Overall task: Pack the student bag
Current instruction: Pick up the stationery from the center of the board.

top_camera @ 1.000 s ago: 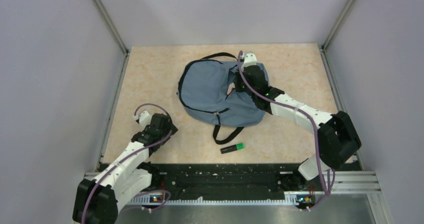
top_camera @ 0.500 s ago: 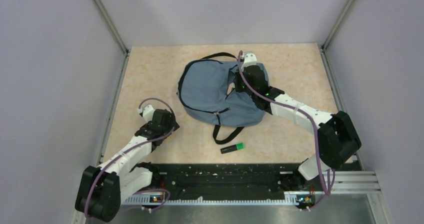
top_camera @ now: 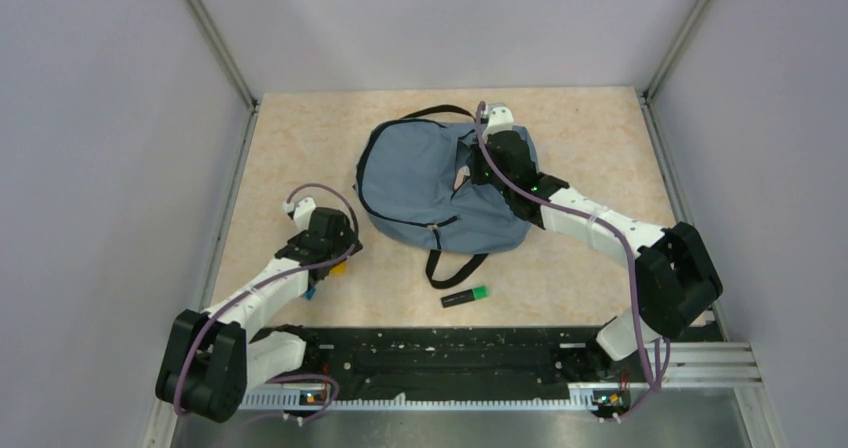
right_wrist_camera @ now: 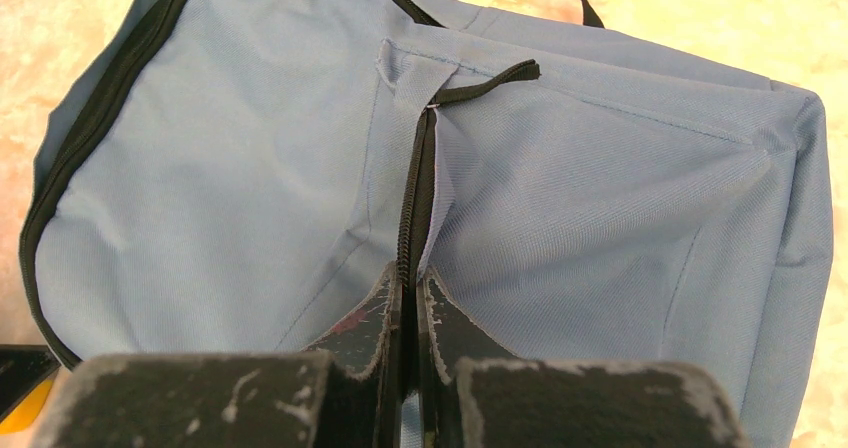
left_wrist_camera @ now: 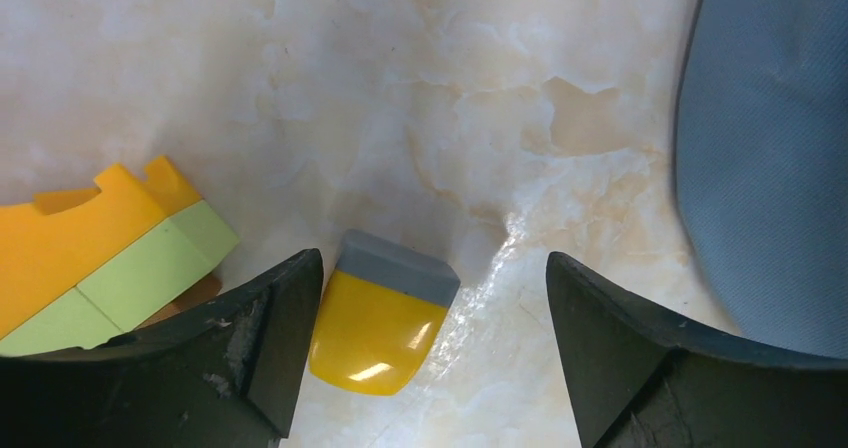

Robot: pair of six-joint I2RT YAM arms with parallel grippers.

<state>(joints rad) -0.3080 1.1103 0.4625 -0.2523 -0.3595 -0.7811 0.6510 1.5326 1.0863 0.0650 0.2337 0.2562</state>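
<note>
Grey walls enclose a beige marbled table (top_camera: 600,128). The right arm stretches from 5 o'clock toward 12, its right gripper (right_wrist_camera: 410,286) clenched on the zipper (right_wrist_camera: 415,193) of the bag (top_camera: 415,183), which lies flat just 12 o'clock of centre. The left arm reaches low from 7 o'clock. Its left gripper (left_wrist_camera: 435,268) is released, jaws spread either side of an eraser (left_wrist_camera: 380,318). There is one bag, one eraser, one yellow-green block (left_wrist_camera: 100,258) at the eraser's 9 o'clock, and one marker (top_camera: 465,295) at the bag's 6 o'clock.

A tan, marbled table (top_camera: 300,138) sits between plain grey walls (top_camera: 100,118), with metal posts (top_camera: 213,36) at its far corners.
</note>
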